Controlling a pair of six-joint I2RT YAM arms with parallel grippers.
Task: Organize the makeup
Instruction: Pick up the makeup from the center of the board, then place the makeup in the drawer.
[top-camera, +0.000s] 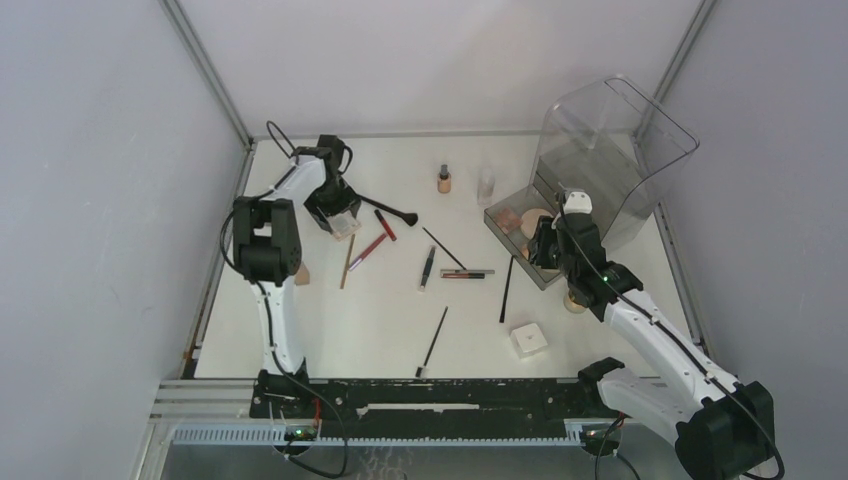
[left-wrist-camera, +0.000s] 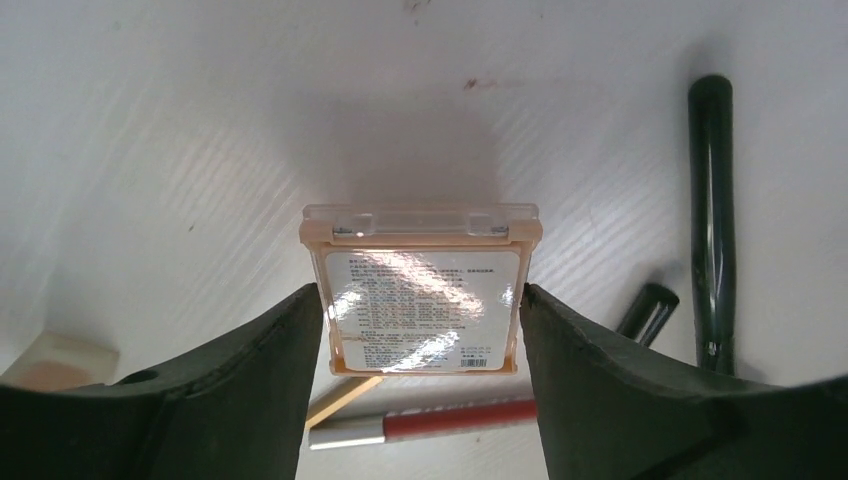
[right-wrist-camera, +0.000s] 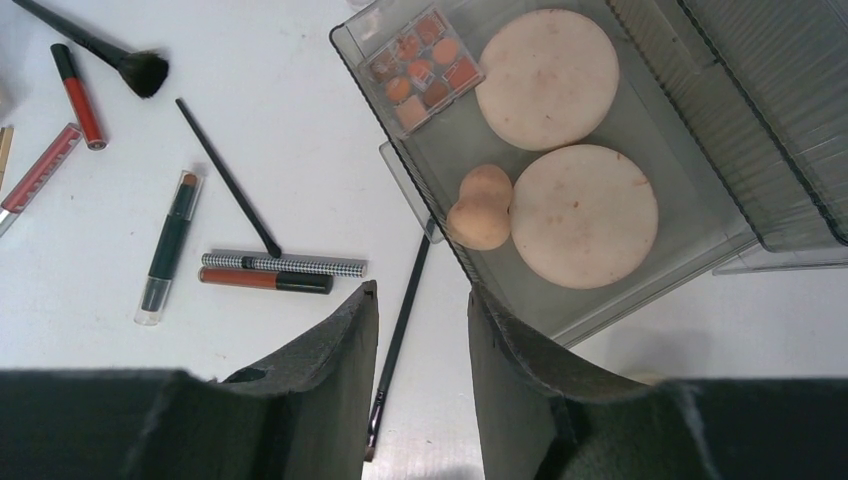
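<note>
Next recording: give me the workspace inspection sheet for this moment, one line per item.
Surface: white table, loose items across the middle.
Job's things: brushes and lip sticks lie loose; white box near the front; two round puffs and a palette in the drawer.
Clutter: nothing seen.
Claws: left claw straddles a compact, grip unclear; right claw open, empty, by the drawer.
Cables: black leads loop off the left arm.
Surroundings: pale walls; clear bin far right.
</note>
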